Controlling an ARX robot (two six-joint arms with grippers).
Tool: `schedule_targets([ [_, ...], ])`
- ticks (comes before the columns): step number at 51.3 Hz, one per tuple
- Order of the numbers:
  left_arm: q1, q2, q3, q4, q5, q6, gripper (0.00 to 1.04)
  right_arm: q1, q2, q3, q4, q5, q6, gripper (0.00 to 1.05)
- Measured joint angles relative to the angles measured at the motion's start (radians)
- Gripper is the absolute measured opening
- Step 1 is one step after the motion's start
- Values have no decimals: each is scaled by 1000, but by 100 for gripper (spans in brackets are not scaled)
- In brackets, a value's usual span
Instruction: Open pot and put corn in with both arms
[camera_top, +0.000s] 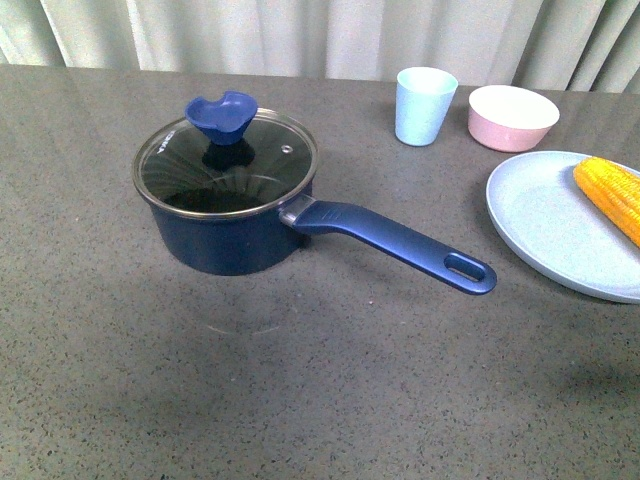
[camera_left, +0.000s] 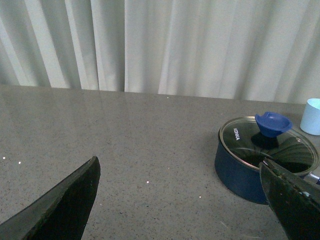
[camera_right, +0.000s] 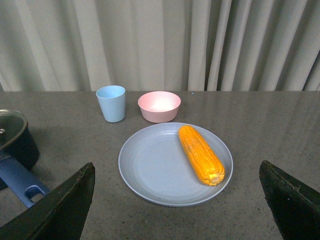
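The dark blue pot (camera_top: 232, 240) stands left of centre on the table, shut by a glass lid (camera_top: 226, 163) with a blue knob (camera_top: 222, 117). Its long handle (camera_top: 400, 243) points right. The yellow corn (camera_top: 612, 197) lies on a pale blue plate (camera_top: 555, 230) at the right edge. No arm shows in the front view. In the left wrist view my left gripper (camera_left: 182, 200) is open, over bare table beside the pot (camera_left: 240, 172). In the right wrist view my right gripper (camera_right: 180, 202) is open, short of the plate (camera_right: 150, 165) with the corn (camera_right: 201, 154).
A light blue cup (camera_top: 424, 105) and a pink bowl (camera_top: 512, 117) stand at the back right, behind the plate. Pale curtains hang behind the grey table. The cup (camera_right: 111, 103) and bowl (camera_right: 159, 106) also show in the right wrist view.
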Motion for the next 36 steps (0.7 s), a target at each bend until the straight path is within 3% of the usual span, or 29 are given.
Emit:
schedule_targets([
  [34,0,0,0,0,0,0,96,0,0,0,0,0,0,96],
  [36,14,29,23,-67,56,-33,96,0,0,0,0,0,0,96],
])
